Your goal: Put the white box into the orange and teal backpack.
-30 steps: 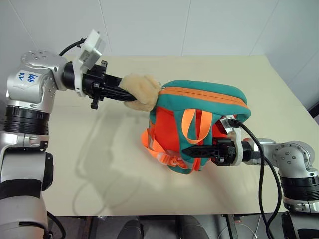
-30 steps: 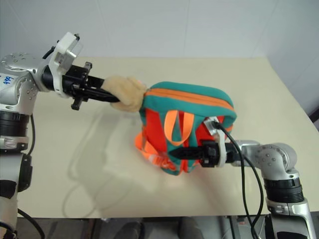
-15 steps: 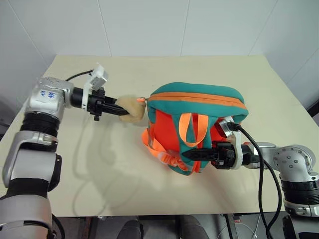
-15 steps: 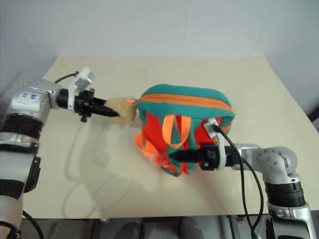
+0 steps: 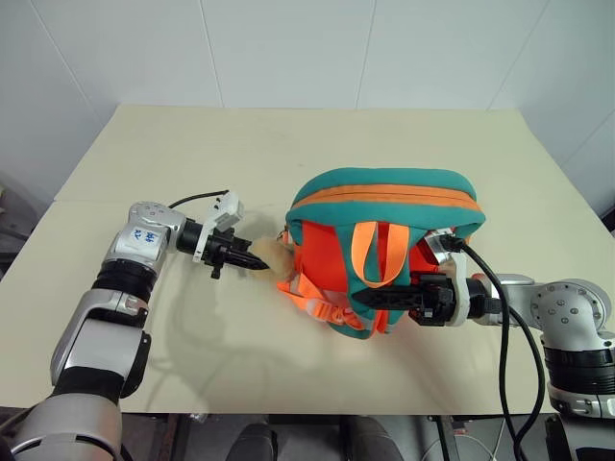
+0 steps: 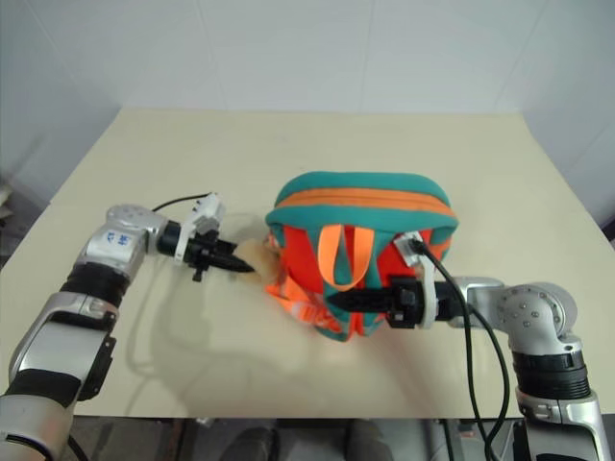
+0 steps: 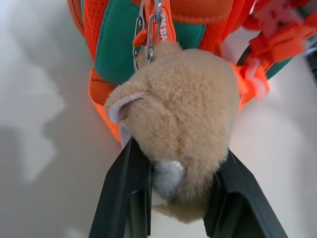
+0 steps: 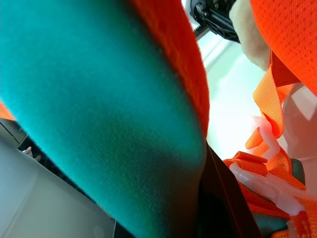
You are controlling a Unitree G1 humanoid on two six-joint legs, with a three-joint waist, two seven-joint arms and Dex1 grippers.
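Left wrist view: left gripper [image 7: 173, 198] clamps backpack's [image 5: 384, 206] plush toy [image 7: 183, 114]

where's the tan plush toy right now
The fluffy tan plush toy lies low over the beige table, clipped to the left side of the rounded orange and teal backpack and pinched between the left gripper fingers.
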